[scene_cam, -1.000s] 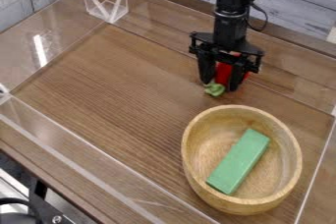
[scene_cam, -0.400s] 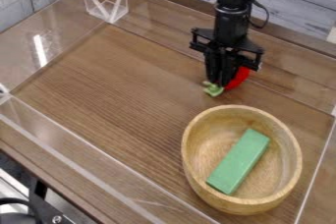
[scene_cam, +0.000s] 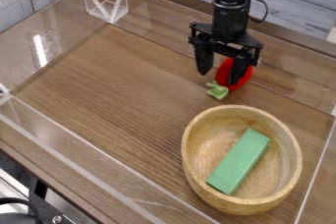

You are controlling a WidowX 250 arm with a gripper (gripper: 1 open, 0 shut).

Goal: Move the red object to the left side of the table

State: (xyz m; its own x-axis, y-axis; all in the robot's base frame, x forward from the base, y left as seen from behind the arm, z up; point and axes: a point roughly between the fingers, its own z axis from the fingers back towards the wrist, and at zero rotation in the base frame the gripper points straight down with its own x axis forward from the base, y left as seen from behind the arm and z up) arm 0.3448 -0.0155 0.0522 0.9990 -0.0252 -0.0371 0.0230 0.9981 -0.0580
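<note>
Surface: brown wood-grain table (scene_cam: 118, 81), fenced by low clear acrylic walls (scene_cam: 33, 130); you work at one pointing-down arm.
Near right: round wooden bowl (scene_cam: 197, 164) holds a green block (scene_cam: 239, 161); neither concerns your task.
Task item: the red object (scene_cam: 238, 72) rests on the tabletop right of centre, its light-green stem (scene_cam: 214, 90) toward the camera, well apart from the left wall.
Gripper: the gripper (scene_cam: 223, 63) stands over the red object with its jaws spread; one finger is in front of it, the other off to its left, and no pinch is visible.
Far end: a small clear bracket (scene_cam: 105, 5) sits at the back-left corner.
Done: nothing you can credit; the red object is not on the left side.
Left: you must grasp, carry leftward across the table, and set down.
Risk, as judged: a rounded toy may slip from a shallow pinch.
</note>
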